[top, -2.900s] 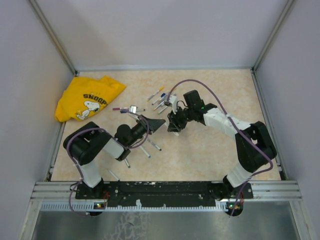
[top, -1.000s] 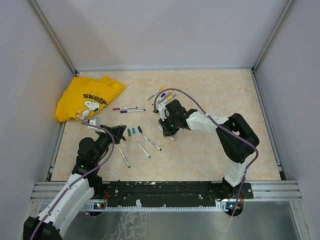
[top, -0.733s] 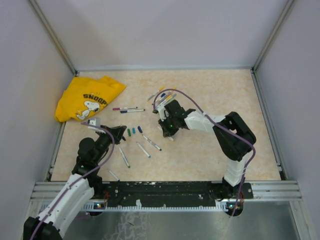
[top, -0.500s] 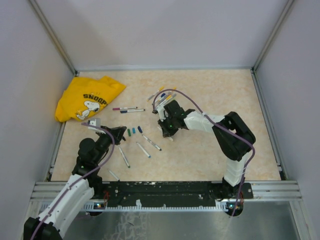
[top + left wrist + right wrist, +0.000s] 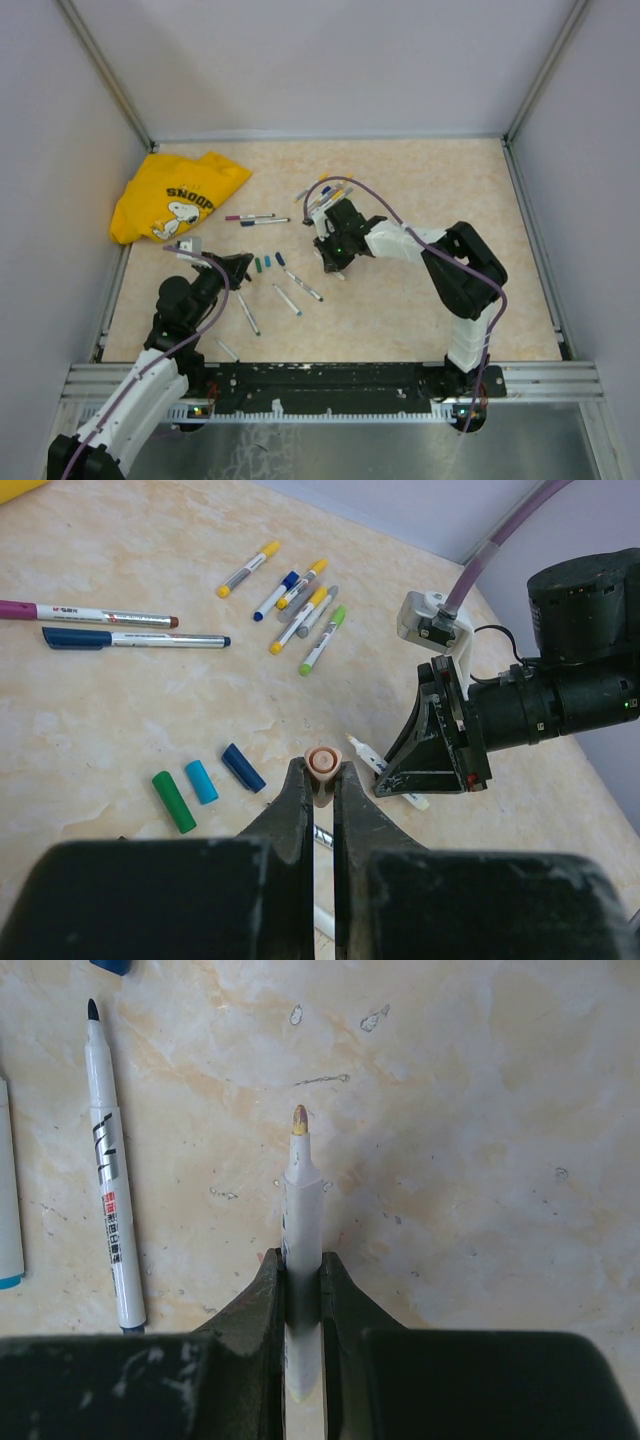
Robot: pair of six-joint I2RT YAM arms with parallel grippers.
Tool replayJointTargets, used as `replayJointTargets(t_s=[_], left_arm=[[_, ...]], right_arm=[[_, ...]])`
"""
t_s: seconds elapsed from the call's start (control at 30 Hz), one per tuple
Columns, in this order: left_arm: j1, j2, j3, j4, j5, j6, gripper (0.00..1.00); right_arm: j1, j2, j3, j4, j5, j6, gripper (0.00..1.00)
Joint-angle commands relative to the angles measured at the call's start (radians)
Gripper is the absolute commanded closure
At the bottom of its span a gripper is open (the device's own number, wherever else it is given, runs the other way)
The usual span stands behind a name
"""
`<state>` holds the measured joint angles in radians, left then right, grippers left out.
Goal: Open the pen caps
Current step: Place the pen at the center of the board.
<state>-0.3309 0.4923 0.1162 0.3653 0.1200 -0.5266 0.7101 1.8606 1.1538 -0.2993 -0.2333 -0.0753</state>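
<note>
Clutter first: a crumpled yellow Snoopy T-shirt (image 5: pixel 175 195) sits at 10 o'clock on the beige marbled desk (image 5: pixel 430 180), well apart from the action. A bunch of capped markers (image 5: pixel 325 193) with yellow, blue and green caps fans out at 12 o'clock, just beyond the right gripper (image 5: pixel 333 260). A magenta-capped pen (image 5: pixel 85 613) and a dark blue capped pen (image 5: pixel 130 638) lie side by side around 11. Some uncapped grey-white barrels (image 5: pixel 288 300) are scattered near 6 to 7 o'clock, between the arms.

Now the caps. In the left wrist view, a green cap (image 5: pixel 174 801), a light blue cap (image 5: pixel 201 782) and a dark blue cap (image 5: pixel 243 768) lie flat in a row just ahead of the left gripper (image 5: pixel 320 780), each slanting 11 to 5. That gripper is clamped on a small orange plastic cap (image 5: pixel 322 763), round end facing the camera and long axis running back between the fingers.

The right gripper is pinched tight on a white pen barrel with a bare yellowish tip (image 5: pixel 302 1200), which points at 12 o'clock in its own view. A black-tipped uncapped pen (image 5: pixel 110 1190) lies nearly parallel at its 9 o'clock.
</note>
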Motion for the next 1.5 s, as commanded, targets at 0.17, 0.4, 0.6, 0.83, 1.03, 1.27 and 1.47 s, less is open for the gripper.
replayJointTargets(t_s=[0.17, 0.4, 0.6, 0.83, 1.03, 1.27, 1.47], left_arm=[[0.004, -0.010, -0.006, 0.009, 0.019, -0.006, 1.00], [0.004, -0.010, -0.005, 0.009, 0.030, -0.011, 1.00], [0.004, 0.000, -0.006, 0.016, 0.052, -0.027, 1.00], [0.004, 0.043, -0.016, 0.076, 0.102, -0.062, 1.00], [0.004, 0.112, -0.030, 0.167, 0.161, -0.125, 1.00], [-0.011, 0.149, -0.030, 0.197, 0.156, -0.156, 1.00], [-0.078, 0.195, -0.021, 0.224, 0.100, -0.153, 1.00]], right_arm=[[0.033, 0.023, 0.049, -0.017, -0.009, 0.007, 0.87], [0.035, 0.023, 0.063, -0.037, 0.012, 0.003, 0.80], [0.036, -0.005, 0.067, -0.048, 0.020, -0.011, 0.70], [0.035, -0.053, 0.069, -0.061, 0.028, -0.043, 0.60], [0.036, -0.114, 0.067, -0.082, 0.008, -0.096, 0.51], [0.010, -0.180, 0.065, -0.121, -0.074, -0.176, 0.48], [-0.064, -0.241, 0.067, -0.155, -0.211, -0.222, 0.48]])
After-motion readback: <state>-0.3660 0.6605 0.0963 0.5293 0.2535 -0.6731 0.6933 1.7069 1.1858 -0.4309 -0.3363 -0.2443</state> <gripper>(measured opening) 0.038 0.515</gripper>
